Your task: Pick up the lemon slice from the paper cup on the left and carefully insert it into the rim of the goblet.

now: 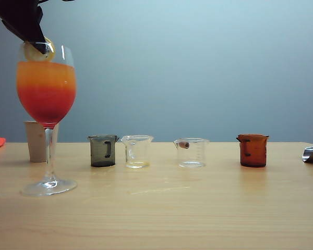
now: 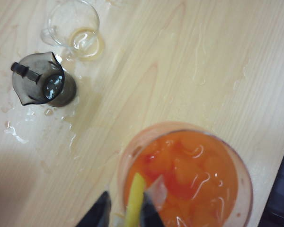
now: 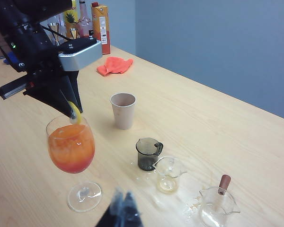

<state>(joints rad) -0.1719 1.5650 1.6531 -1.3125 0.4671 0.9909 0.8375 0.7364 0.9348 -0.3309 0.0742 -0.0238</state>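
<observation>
Lemon slice [image 1: 39,50] is already up at the goblet [image 1: 46,99], and you can see it sitting at the rim on the side nearest the left gripper [image 2: 124,213]; from the left wrist view it stands edge-on, a thin yellow strip between the two dark fingers [image 2: 99,213], right over the orange drink. The fingers look parted a little, with a gap showing on at least one side of the slice, so I'd judge you are in the middle of letting go, though this close and this blurred I can't say for sure whether the pads have cleared the rind or whether the slice has truly slotted onto the glass edge. The right wrist view backs this up: the left arm hangs over the goblet with the slice at its tip, just touching the rim. The paper cup [image 1: 37,140] stands behind the goblet's stem and appears empty from above, so the pick-up part is done. What's left for you, as I read it, is to finish opening, check that the slice holds on the rim by itself, and lift the arm straight up without nudging the tall glass. The right gripper [image 3: 121,210] is held high above the table, well away from the goblet, its fingers close together with nothing between them. The grey beaker [image 1: 103,151] and the clear beaker [image 1: 136,151] stand in a row to the side, out of your way.
</observation>
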